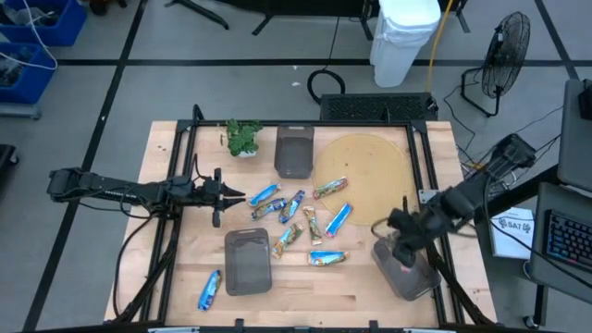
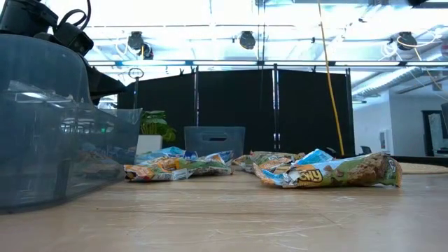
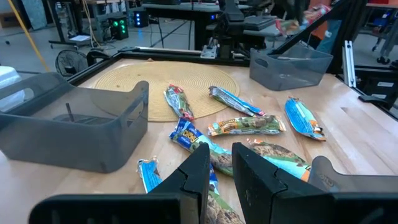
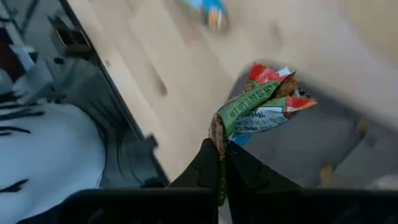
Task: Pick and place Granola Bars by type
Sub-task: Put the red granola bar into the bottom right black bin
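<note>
Several granola bars (image 1: pixel 301 217), in blue and in tan-green wrappers, lie flat on the wooden table's middle; the left wrist view shows them too (image 3: pixel 245 124). One blue bar (image 1: pixel 209 289) lies alone near the front left. My right gripper (image 1: pixel 404 242) hangs over the grey bin (image 1: pixel 414 279) at the table's right, shut on a green-and-red wrapped bar (image 4: pixel 261 106). My left gripper (image 1: pixel 236 194) waits level at the left of the bars, its fingers (image 3: pixel 196 171) a little apart with nothing between them. My right gripper pinches one end of the green-and-red bar (image 4: pixel 219 132) between its two fingertips. The fingers slant downward. The bar sticks out beyond them, its wrapper crumpled, lifted clear above the bin (image 4: pixel 311 149).
A second grey bin (image 1: pixel 294 153) stands at the far middle and a third (image 1: pixel 248 262) near the front, left of centre. A small green plant (image 1: pixel 242 137) and a round woven mat (image 1: pixel 363 176) lie toward the far edge. A black frame (image 1: pixel 176 185) borders the table.
</note>
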